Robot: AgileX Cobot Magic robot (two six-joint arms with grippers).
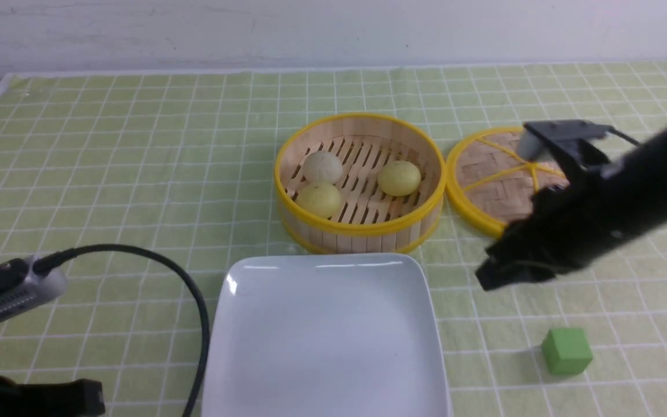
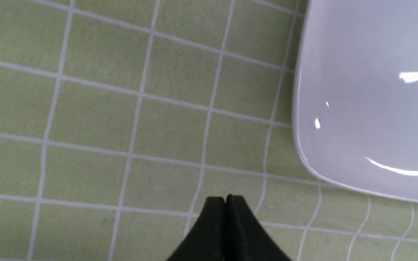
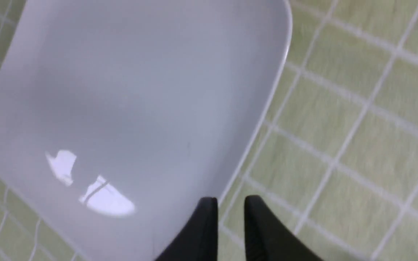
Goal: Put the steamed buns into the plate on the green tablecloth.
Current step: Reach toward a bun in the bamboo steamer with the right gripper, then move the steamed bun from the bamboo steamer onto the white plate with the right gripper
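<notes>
Bamboo holds all three steamed buns (image 1: 398, 177), two pale yellow and one off-white, inside the single steamer basket (image 1: 362, 229) on the green tablecloth (image 1: 136, 145). I count one white plate (image 1: 322, 347) just in front of it, one woven lid (image 1: 487, 174) beside the basket and one green cube (image 1: 566, 350). My left gripper (image 2: 225, 198) is pinched closed. My right gripper (image 3: 230, 201), near the plate's edge, shows a narrow gap with nothing in it.

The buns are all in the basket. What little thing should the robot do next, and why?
Probably move the right gripper forward and left, over the basket, toward the nearest yellow bun. Its jaws are slightly open and hold nothing, the plate is bare, and all three sit in the basket.
</notes>
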